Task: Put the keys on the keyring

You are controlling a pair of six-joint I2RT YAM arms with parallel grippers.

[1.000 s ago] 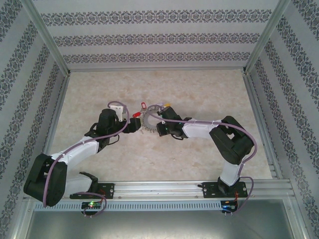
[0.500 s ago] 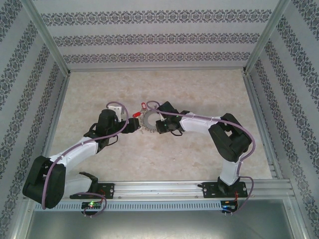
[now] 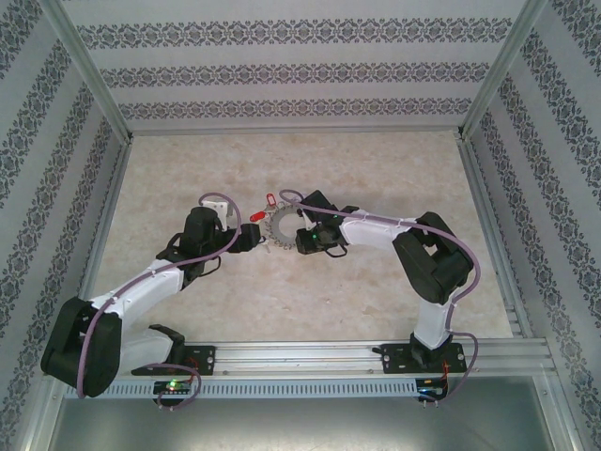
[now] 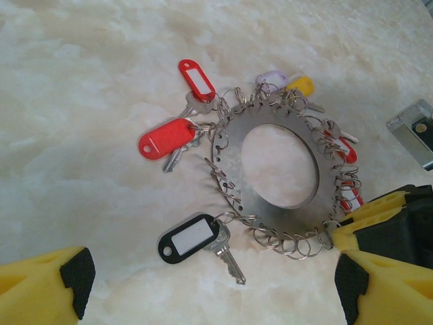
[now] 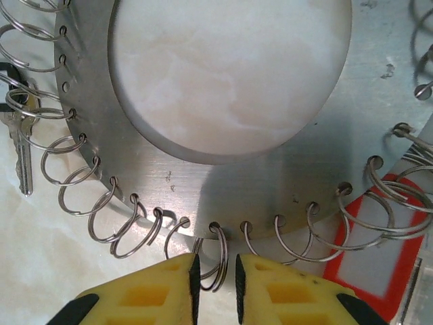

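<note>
The keyring [image 3: 278,218] is a flat grey metal ring with a hollow centre lying mid-table, its rim hung with several small wire loops [image 4: 291,242]. Keys hang from some loops: one with a black tag [image 4: 189,237], and several with red tags [image 4: 166,139]. My left gripper [image 4: 210,291] is open wide just short of the keyring's near rim, holding nothing. My right gripper [image 5: 216,277] sits at the ring's opposite rim [image 5: 223,189]. Its pads stand slightly apart on either side of one small wire loop [image 5: 220,261]. A key [image 5: 20,156] lies at the left.
Purple and yellow tags [image 4: 287,82] lie at the keyring's far side, and a red tag [image 5: 379,250] lies under the rim beside my right gripper. Metal rails [image 3: 488,235] and patterned walls close the marble tabletop on three sides.
The right arm's wrist has shifted slightly towards the keyring, and its jaws have eased apart a little. The left arm and the keyring have stayed almost still.
</note>
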